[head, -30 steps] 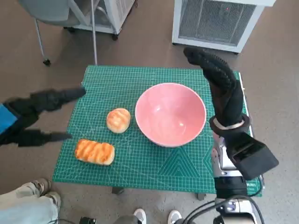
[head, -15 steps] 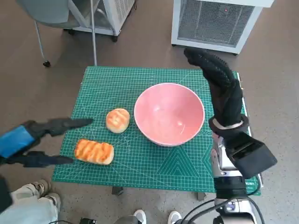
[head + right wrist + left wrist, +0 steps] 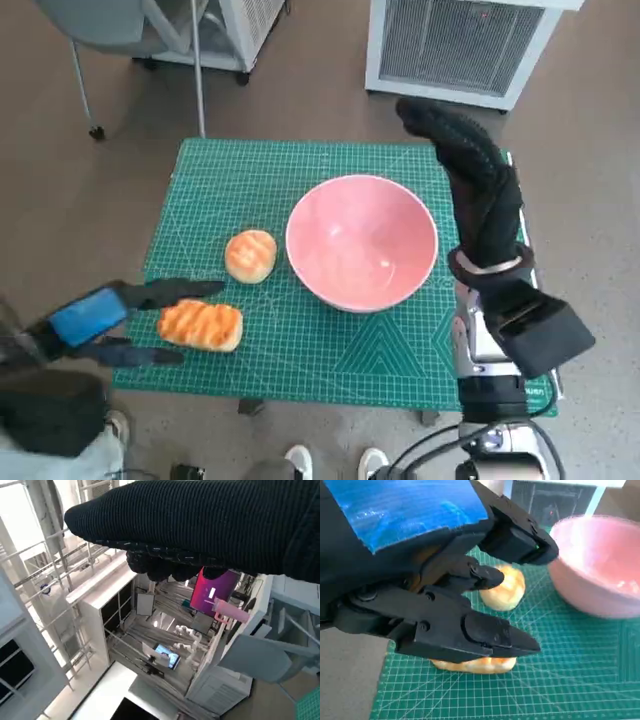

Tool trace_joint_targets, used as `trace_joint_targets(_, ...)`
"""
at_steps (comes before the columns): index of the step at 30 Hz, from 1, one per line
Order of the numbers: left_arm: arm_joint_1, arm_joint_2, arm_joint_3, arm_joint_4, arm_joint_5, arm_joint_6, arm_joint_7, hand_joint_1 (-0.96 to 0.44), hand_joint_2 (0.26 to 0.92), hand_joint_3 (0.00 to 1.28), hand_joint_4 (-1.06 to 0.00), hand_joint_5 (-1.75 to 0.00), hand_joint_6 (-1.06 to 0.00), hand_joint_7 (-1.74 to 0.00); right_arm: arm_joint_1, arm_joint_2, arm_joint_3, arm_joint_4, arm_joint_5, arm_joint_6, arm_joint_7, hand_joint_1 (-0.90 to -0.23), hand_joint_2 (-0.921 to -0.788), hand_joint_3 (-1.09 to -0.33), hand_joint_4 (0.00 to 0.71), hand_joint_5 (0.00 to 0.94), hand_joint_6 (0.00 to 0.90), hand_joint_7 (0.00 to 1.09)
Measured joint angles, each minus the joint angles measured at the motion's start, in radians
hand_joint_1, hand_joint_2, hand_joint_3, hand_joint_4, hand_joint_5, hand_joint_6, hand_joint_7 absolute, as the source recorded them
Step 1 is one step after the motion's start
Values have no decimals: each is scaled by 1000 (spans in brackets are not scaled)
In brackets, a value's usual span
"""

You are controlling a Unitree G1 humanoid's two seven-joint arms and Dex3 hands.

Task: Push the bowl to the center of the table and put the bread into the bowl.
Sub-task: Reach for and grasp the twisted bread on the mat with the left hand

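Left hand (image 3: 95, 320) low at the table's left front edge, fingers (image 3: 485, 630) spread apart around the near end of the long bread (image 3: 201, 325), one above it, one below; contact not clear, nothing gripped. Right hand (image 3: 470, 175) raised upright at the right side of the pink bowl (image 3: 362, 242), gloved fingers loosely extended, holding nothing, just beside the bowl rim.

Bowl sits right of centre on the green cutting mat (image 3: 300, 360) covering the table. Round bread (image 3: 251, 255) just left of the bowl, close to its wall. Long bread in front of the round one, near the mat's front left.

Grey floor around; white slatted unit (image 3: 455, 40) behind the table, chair legs (image 3: 85, 90) at back left, shoes (image 3: 335, 465) at the front edge.

Versus a second ago: left hand has come down and forward from beside the table's left edge to the long bread. Right hand, bowl, both breads unchanged.
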Motion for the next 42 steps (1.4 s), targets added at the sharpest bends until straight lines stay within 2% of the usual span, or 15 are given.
trace_joint_targets(8,-40,-46,-100,125,89,-59,70,-216,869,2,-374,0,-467,-12,1,-2,-2,-15,11,10,5,-691,-921,-817,275,0,-1,678)
trace_joint_targets(15,-74,-66,-160,175,147,-55,107,-210,870,2,-370,0,-450,-3,2,-5,-5,-17,10,10,5,-685,-921,-820,273,0,-1,673)
trace_joint_targets(21,-104,-76,-203,207,196,-49,142,-123,867,0,-393,-11,-452,-3,2,-6,-6,-16,6,8,4,-676,-921,-823,273,0,-1,672)
trace_joint_targets(23,-111,-76,-216,209,219,-47,152,-79,875,5,-444,-36,-502,-31,2,-6,-6,-16,2,5,4,-676,-921,-823,273,0,-1,672)
trace_joint_targets(24,-113,-76,-220,209,226,-46,156,-51,887,9,-512,-80,-559,-100,2,-6,-6,-16,-1,3,4,-676,-921,-823,273,0,-1,672)
trace_joint_targets(25,-116,-75,-227,208,239,-44,160,-34,895,8,-545,-130,-540,-253,2,-6,-6,-15,-3,0,3,-675,-921,-823,274,0,-1,673)
trace_joint_targets(26,-118,-75,-230,208,249,-43,163,-27,900,42,-550,-350,-531,-472,2,-6,-6,-15,-3,-1,3,-675,-921,-823,274,0,-1,673)
trace_joint_targets(27,-119,-74,-234,206,258,-43,167,-17,908,111,-532,-695,-496,-812,2,-6,-7,-15,-4,-1,3,-674,-921,-823,274,1,-1,673)
trace_joint_targets(29,-119,-70,-237,202,269,-45,179,-8,914,121,-596,-968,-504,-1014,2,-7,-7,-14,-5,-3,3,-672,-921,-823,274,1,-1,673)
trace_joint_targets(31,-117,-65,-237,196,285,-54,194,-3,905,126,-660,-1117,-543,-1105,2,-8,-8,-13,-7,-4,3,-670,-921,-824,274,1,-1,674)
trace_joint_targets(33,-115,-61,-237,193,293,-63,204,-1,901,128,-682,-1161,-558,-1143,2,-9,-9,-13,-8,-5,3,-669,-921,-824,274,1,-1,674)
trace_joint_targets(42,-105,-46,-238,197,304,-109,240,1,903,126,-677,-1223,-580,-1181,2,-10,-12,-8,-8,-9,3,-666,-921,-826,274,1,-1,674)
